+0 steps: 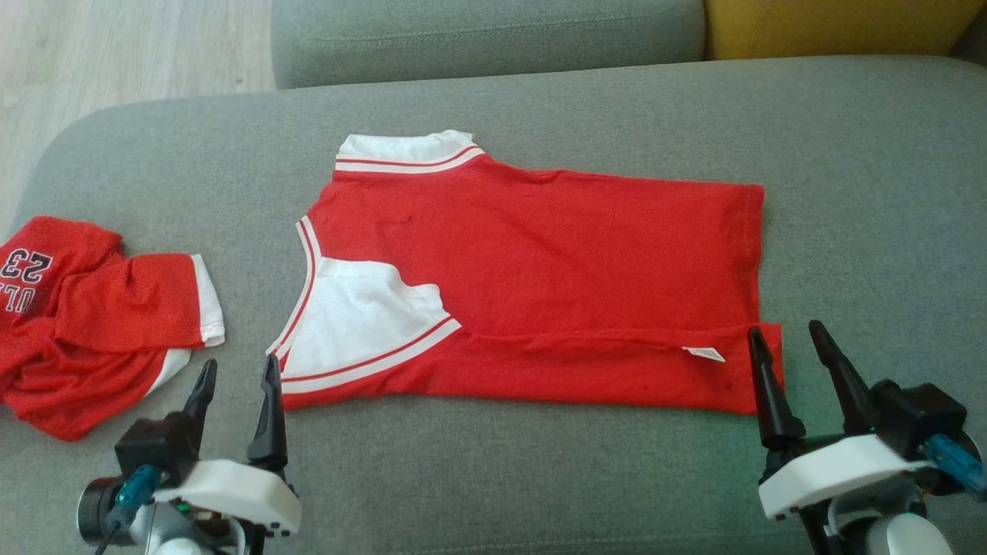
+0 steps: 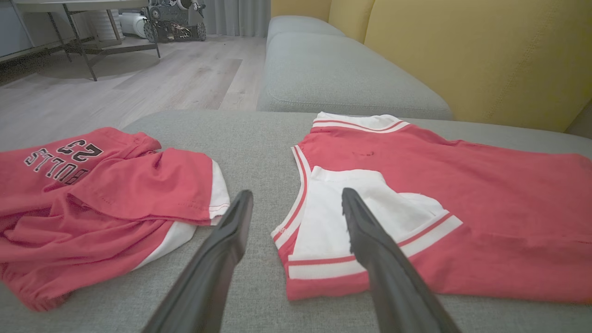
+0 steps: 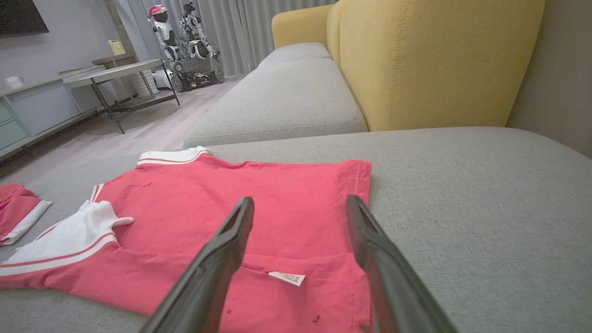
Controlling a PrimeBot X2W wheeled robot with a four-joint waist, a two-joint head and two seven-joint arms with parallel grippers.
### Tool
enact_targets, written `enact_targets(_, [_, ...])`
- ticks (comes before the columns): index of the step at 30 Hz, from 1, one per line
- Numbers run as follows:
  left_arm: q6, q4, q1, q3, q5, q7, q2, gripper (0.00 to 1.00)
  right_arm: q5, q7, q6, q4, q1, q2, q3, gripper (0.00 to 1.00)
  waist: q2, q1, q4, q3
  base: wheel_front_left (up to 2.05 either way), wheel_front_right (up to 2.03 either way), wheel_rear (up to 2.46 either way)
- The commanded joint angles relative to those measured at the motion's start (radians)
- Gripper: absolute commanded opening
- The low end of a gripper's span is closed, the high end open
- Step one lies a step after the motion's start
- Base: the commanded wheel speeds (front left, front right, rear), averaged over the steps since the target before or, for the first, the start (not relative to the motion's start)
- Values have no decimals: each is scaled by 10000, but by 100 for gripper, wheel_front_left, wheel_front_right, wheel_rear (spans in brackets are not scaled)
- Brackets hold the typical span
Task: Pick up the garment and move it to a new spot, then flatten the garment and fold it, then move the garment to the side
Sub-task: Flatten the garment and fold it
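On the grey sofa cushion (image 1: 540, 478), middle of the head view, lies the red garment (image 1: 532, 270), spread flat sideways: white trim at the left, hem at the right. Its near strip (image 1: 540, 374) is turned up over the body, with the care label (image 1: 703, 354) showing, so one lengthwise fold looks done and more remain. Risks: that near strip is narrow and loose, and its right end sticks out past the hem. A pinch that catches the top layer alone would likely peel it open, or drag the body crooked on the soft cushion. The white panel (image 1: 355, 316) at the near left is bunched, so a fold over it could trap a wrinkle. A second, crumpled red garment (image 1: 85, 324) sits just left of the left hand (image 1: 239, 364), so a wide or leftward reach might snag it. The left hand is low at the near left, fingers pointing far, spread apart and holding nothing. In its wrist view one finger is over the white-striped corner and the other over bare cushion. The right hand (image 1: 786, 330) is at the near right corner, also spread apart and empty, tilted slightly left. Its inner finger overlaps the corner of the strip, but does not touch it. Both hands sit level with the near edge, one at each end.
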Motion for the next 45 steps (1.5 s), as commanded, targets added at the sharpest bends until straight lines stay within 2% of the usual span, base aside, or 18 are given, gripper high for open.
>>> enact_targets(1, [76,-283,-399,370,45,4,206,100,-104,-28,-7,-455,-186,-59,244,100,0,0,0,-2,0,0,0])
enact_targets(14, [1,-112,-852,299,-93,146,267,100,26,68,-7,-581,-113,-49,190,100,0,0,56,150,0,0,0])
enact_targets(18, [-311,209,-1699,69,-161,416,263,100,114,171,-7,-213,-418,-47,-55,100,0,0,162,426,0,0,0])
enact_targets(27, [-1161,2750,-3179,-308,-810,1452,-25,100,221,947,-7,1333,-1117,-47,-291,100,0,0,262,910,0,0,0])
enact_targets(32, [-1431,3956,-3474,-386,-1185,1900,-243,100,361,1531,-7,1822,-1225,-45,-470,100,0,0,284,1133,0,0,0])
enact_targets(40, [-1773,5137,-3935,-452,-1664,2690,-415,100,587,2472,-7,2097,-1340,-44,-675,100,0,0,267,1379,0,0,0])
enact_targets(41, [-1835,5251,-3955,-459,-1758,2848,-443,100,691,2597,-7,2115,-1334,-44,-654,93,0,0,258,1392,0,0,0])
enact_targets(42, [-1908,5320,-3973,-468,-1845,2968,-461,64,725,2719,-7,2118,-1327,-44,-630,42,0,0,247,1406,0,0,0])
enact_targets(43, [-1959,5357,-3989,-484,-1892,3033,-459,11,792,2769,-7,2090,-1333,-44,-616,0,0,0,238,1422,0,0,0])
enact_targets(44, [-2001,5384,-3994,-491,-1946,3090,-462,0,854,2814,-7,2071,-1335,-44,-609,0,0,0,233,1436,0,0,0])
enact_targets(45, [-2030,5371,-3999,-495,-1976,3083,-456,0,919,2889,-7,2072,-1336,-44,-603,0,0,0,235,1446,0,0,0])
